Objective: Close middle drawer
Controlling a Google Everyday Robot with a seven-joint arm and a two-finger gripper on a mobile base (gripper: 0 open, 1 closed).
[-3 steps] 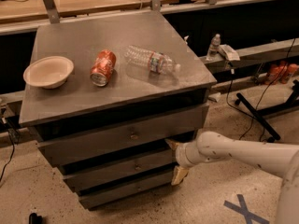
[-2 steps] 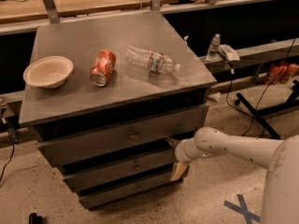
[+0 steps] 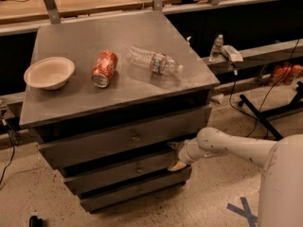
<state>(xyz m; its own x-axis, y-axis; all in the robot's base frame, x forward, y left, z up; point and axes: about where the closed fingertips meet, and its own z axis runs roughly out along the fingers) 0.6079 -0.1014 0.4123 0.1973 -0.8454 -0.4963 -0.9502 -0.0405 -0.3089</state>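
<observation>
A grey metal table [image 3: 118, 96] with three drawers below its flat top fills the middle of the camera view, standing on a speckled floor. From the lower right the robot's white arm [image 3: 236, 148] reaches leftwards to the drawer fronts. The uppermost drawer [image 3: 94, 146] has the tallest and widest front, with a small knob at its centre. Under it lies the middle drawer [image 3: 109, 176], second of the three. Its long low front is separated from the front above by a dark band, and the lowest drawer [image 3: 137, 191] sits just beneath.

On the table top a clear plastic bottle [image 3: 154, 60] lies on its side right of centre. A pale bowl [image 3: 49, 72] stands upright near the left edge. An orange can [image 3: 104, 68] lies on its side between the two, apart from both.

The hand [image 3: 174, 156] is at the right end of the middle drawer's front, touching it or very nearly so. It is closing — its two tips stand apart, one above the other. The middle drawer's round knob [image 3: 139, 170] sits at the centre of that front, well to the left of the hand. On the floor at the lower right is a cross of blue tape [image 3: 244, 211].
</observation>
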